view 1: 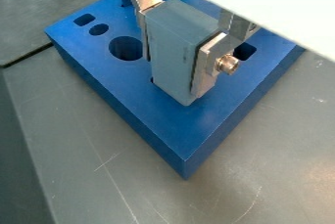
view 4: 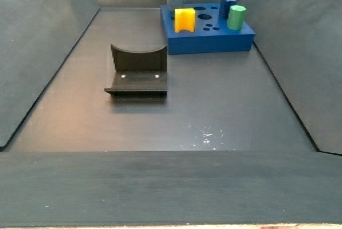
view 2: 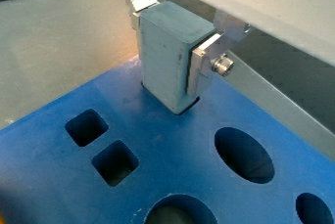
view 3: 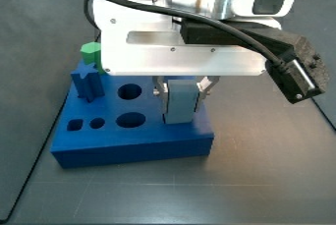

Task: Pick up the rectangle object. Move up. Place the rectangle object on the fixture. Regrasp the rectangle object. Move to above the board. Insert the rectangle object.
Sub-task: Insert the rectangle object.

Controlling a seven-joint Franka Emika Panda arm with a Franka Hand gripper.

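Note:
The rectangle object [view 1: 174, 67], a slate grey-blue block, stands upright between the silver fingers of my gripper [view 1: 178, 44], which is shut on its upper part. Both wrist views show the block's lower end [view 2: 173, 99] at the top of the bright-blue board [view 2: 157, 164], near a corner, with a dark line round its base as if in a hole. In a side view the gripper [view 3: 182, 95] hangs over the board's right part [view 3: 132, 140] with the block [view 3: 178, 104] in it. The fixture [view 4: 136, 71] stands apart on the floor, nothing on it.
The board has round holes [view 2: 244, 155] and square holes [view 2: 86, 126]. A green piece [view 3: 89, 51] beside a dark blue peg [view 3: 86, 82] stands at its left corner. A yellow piece [view 4: 185, 19] also stands on the board [view 4: 214, 41]. Dark sloping walls [view 4: 40, 63] enclose the floor.

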